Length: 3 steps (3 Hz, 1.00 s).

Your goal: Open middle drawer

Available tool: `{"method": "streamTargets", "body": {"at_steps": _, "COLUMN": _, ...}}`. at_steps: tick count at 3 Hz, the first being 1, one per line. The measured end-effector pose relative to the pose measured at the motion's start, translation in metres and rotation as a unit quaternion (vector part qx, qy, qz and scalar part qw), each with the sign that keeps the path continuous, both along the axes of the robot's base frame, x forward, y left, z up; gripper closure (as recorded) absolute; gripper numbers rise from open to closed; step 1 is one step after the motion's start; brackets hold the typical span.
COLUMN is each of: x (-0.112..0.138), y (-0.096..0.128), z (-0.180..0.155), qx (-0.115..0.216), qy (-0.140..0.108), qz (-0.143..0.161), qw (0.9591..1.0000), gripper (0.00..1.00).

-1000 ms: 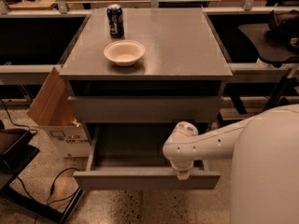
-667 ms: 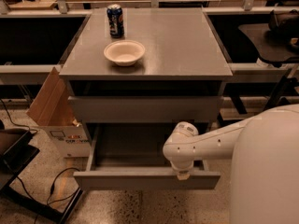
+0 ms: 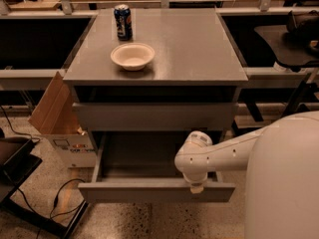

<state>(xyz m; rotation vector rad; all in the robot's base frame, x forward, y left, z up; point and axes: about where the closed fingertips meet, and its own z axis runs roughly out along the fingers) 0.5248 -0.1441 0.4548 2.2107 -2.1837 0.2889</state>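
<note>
The grey drawer cabinet stands in the middle of the camera view. Under its top, one drawer front sits pushed in. The drawer below it, the lowest one in view, is pulled far out and its inside looks empty. My white arm reaches in from the right. My gripper points down at the top edge of the pulled-out drawer's front panel, right of its middle.
A white bowl and a blue soda can stand on the cabinet top. An open cardboard box leans at the cabinet's left. Black cables lie on the floor at the left. Dark tables flank both sides.
</note>
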Motion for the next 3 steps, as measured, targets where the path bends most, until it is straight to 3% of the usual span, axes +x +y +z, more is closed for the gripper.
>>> {"method": "streamTargets", "body": {"at_steps": 1, "x": -0.001, "y": -0.001, "z": -0.001, "qx": 0.000, "qy": 0.001, "qz": 0.000, "qw": 1.0000, "gripper": 0.04}}
{"method": "streamTargets", "body": {"at_steps": 2, "x": 0.006, "y": -0.003, "z": 0.014, "qx": 0.002, "qy": -0.005, "qz": -0.008, "qw": 1.0000, "gripper": 0.00}}
{"method": "streamTargets", "body": {"at_steps": 3, "x": 0.020, "y": -0.013, "z": 0.051, "qx": 0.008, "qy": -0.026, "qz": -0.013, "qw": 0.9996, "gripper": 0.18}}
